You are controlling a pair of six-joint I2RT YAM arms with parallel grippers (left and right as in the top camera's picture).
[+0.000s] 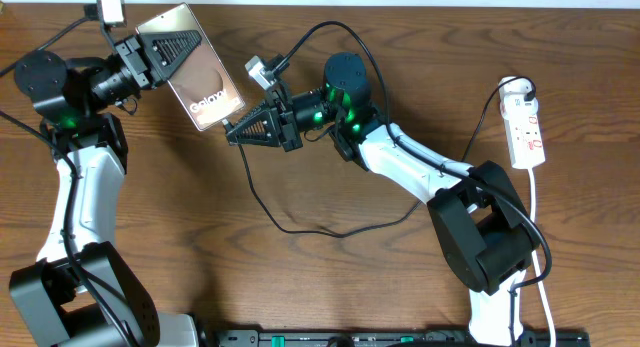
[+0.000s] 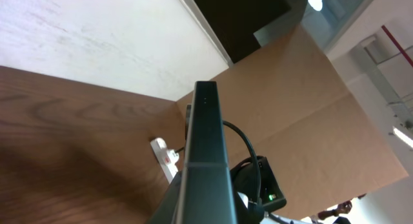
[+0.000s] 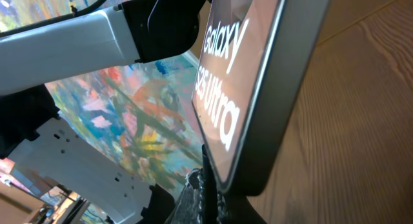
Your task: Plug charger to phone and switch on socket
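My left gripper (image 1: 152, 49) is shut on the phone (image 1: 192, 69) and holds it tilted above the table at the upper left, its "Galaxy" end toward the right arm. In the left wrist view the phone (image 2: 205, 140) shows edge-on between my left gripper's fingers (image 2: 206, 214). My right gripper (image 1: 235, 130) is shut on the charger's plug tip at the phone's lower end. The right wrist view shows the phone (image 3: 240, 82) right above my right gripper's fingers (image 3: 222, 198). The charger cable (image 1: 292, 228) loops over the table. The white socket (image 1: 526, 125) lies far right.
The socket's white cord (image 1: 537, 222) runs down the right side to the table's front edge. The socket also shows in the left wrist view (image 2: 165, 157). The right arm's base (image 1: 487, 237) stands at the lower right, and the left arm's base (image 1: 70, 302) at the lower left.
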